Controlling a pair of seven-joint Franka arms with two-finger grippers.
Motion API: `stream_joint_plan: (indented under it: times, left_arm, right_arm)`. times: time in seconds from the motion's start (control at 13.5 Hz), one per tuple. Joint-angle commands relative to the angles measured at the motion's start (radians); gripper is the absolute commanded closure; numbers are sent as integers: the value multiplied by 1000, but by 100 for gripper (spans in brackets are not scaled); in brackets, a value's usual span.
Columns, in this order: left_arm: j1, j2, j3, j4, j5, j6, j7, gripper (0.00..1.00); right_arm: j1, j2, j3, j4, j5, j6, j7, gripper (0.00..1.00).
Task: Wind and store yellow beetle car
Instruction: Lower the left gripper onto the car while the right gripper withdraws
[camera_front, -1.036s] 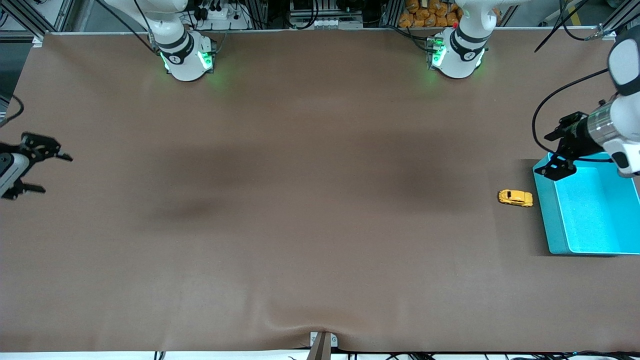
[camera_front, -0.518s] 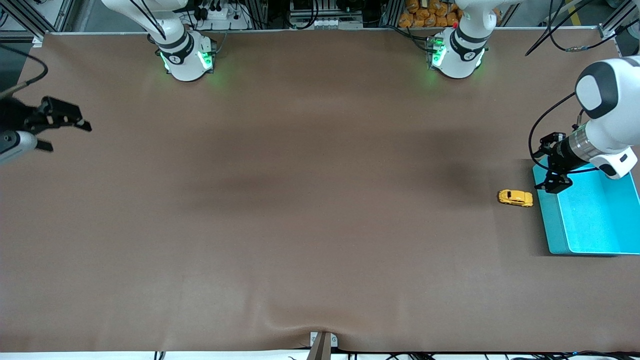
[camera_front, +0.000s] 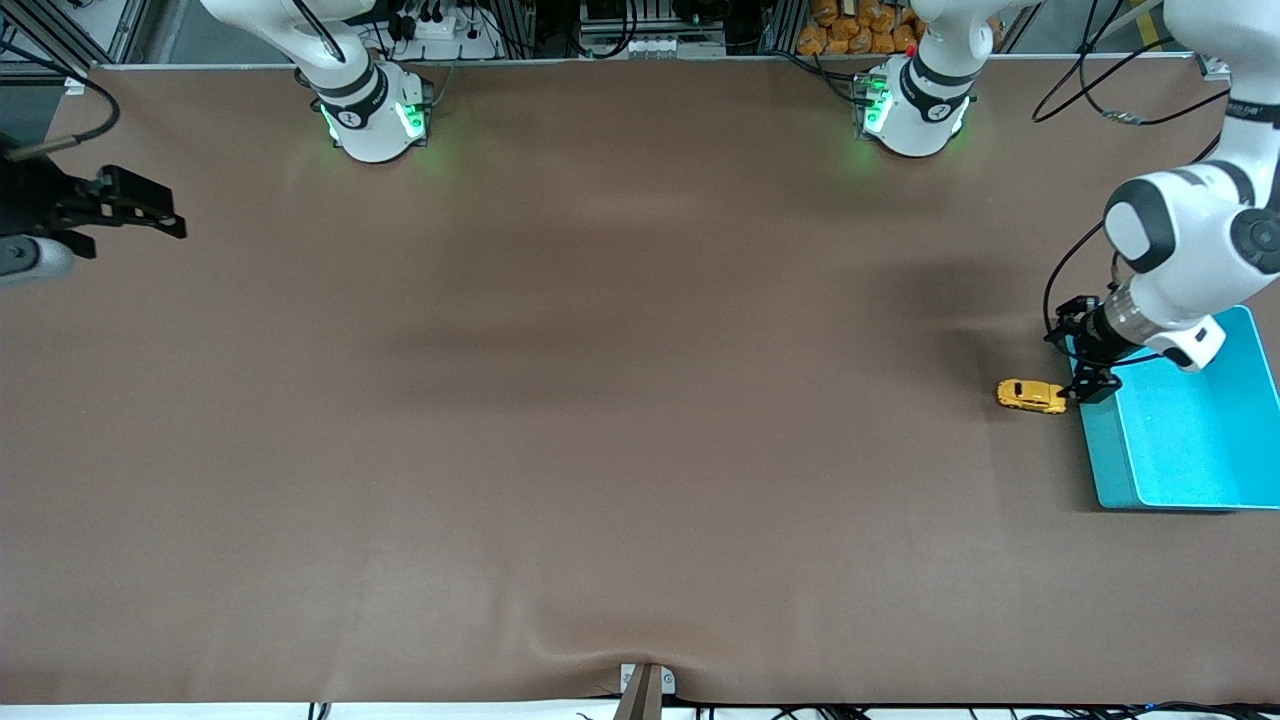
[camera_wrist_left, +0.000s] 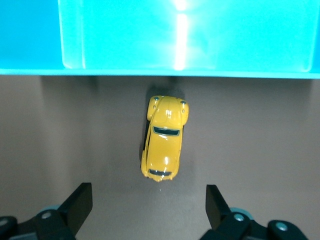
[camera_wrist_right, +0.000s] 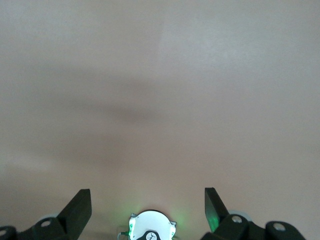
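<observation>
Okay, left gripper (camera_front: 1082, 385) wide open over yellow beetle car (camera_front: 1031, 396), lower right of frame beside teal bin (camera_front: 1105, 460). Looks tiny, light, slick; pinch across doors. Right gripper (camera_front: 135, 212) open, waiting upper left above counter (camera_front: 600, 400).

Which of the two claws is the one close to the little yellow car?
The left claw, open, hangs by the yellow beetle car at the teal bin's edge. The right claw, also open, waits over bare table at the right arm's end.

1 yellow beetle car (camera_front: 1031, 395), 1 teal bin (camera_front: 1175, 430), 2 grippers
</observation>
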Motion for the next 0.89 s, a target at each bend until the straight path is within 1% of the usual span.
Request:
stream_joint_plan:
  times: [0.0, 0.15, 0.22, 0.3, 0.37, 0.59, 0.74, 0.81]
  left_arm:
    - [0, 81, -1, 47, -8, 37, 1, 0]
    - [2, 118, 1, 58, -7, 53, 10, 0]
    - [2, 132, 1, 67, -7, 53, 12, 0]
    - [2, 147, 1, 75, -7, 53, 13, 0]
    - [2, 164, 2, 83, -7, 53, 15, 0]
    - [5, 192, 2, 109, 22, 54, 15, 0]
    - [10, 209, 2, 122, 30, 56, 15, 0]
    - [10, 220, 2, 126, 30, 56, 7, 20]
  right_arm:
    - [-12, -51, 1, -25, -10, 47, 133, 0]
    - [-13, -75, 0, -71, -13, 85, 138, 0]
    - [-13, -112, 0, -138, -15, 141, 138, 0]
    - [-13, -167, 0, -233, -16, 215, 144, 0]
    - [-13, -201, 1, -290, -16, 258, 146, 0]
    - [-21, -198, 0, -306, -16, 262, 146, 0]
    - [-27, -195, 1, -296, -16, 268, 147, 0]
    - [-28, -193, 1, -287, -16, 266, 149, 0]
